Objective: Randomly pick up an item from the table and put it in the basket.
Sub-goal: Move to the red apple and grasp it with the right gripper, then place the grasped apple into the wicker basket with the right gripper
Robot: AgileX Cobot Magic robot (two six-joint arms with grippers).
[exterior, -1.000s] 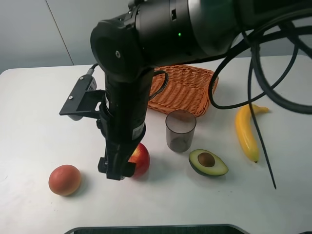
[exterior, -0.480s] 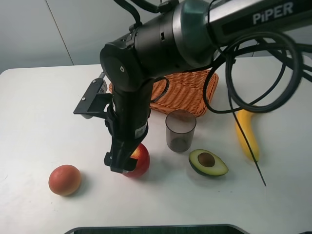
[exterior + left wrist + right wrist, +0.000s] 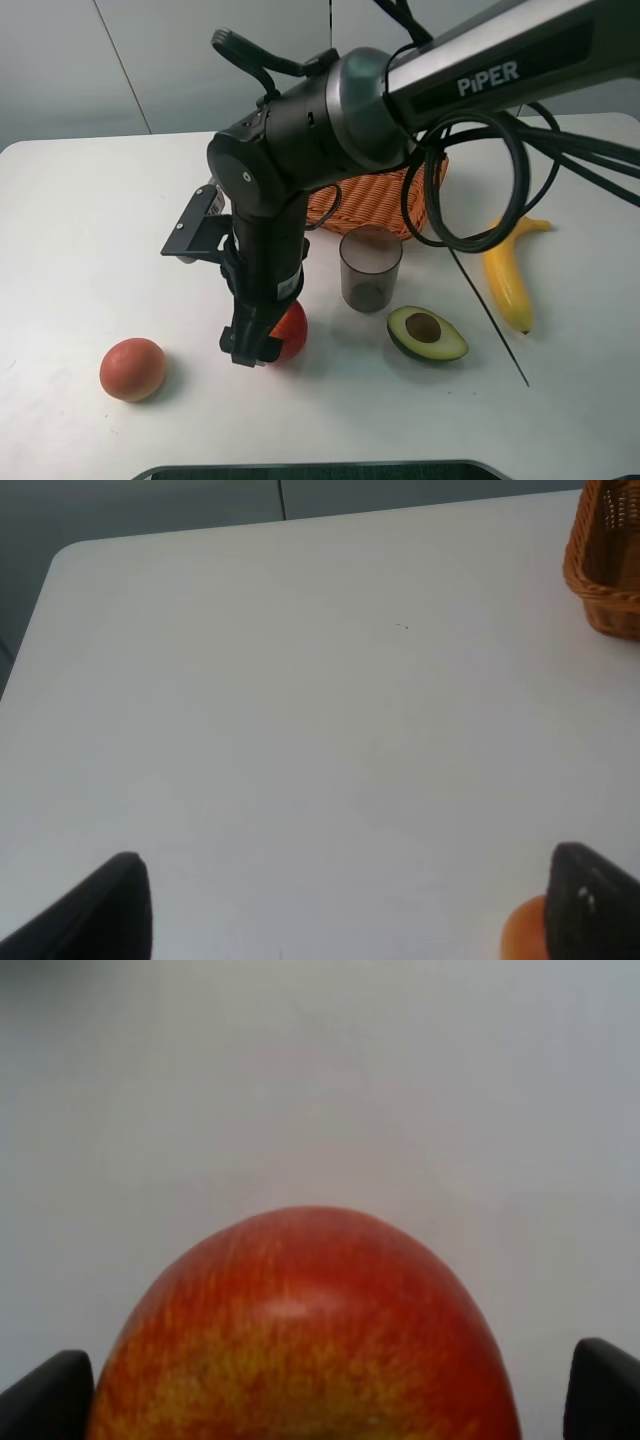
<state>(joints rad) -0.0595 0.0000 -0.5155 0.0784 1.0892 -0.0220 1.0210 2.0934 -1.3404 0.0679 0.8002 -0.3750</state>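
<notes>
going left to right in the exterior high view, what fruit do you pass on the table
orange-pink round fruit → red apple → halved avocado → banana

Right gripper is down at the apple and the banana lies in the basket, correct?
No. The right gripper is at the apple, but the banana lies on the table, outside the basket; the exterior high view shows it.
</notes>
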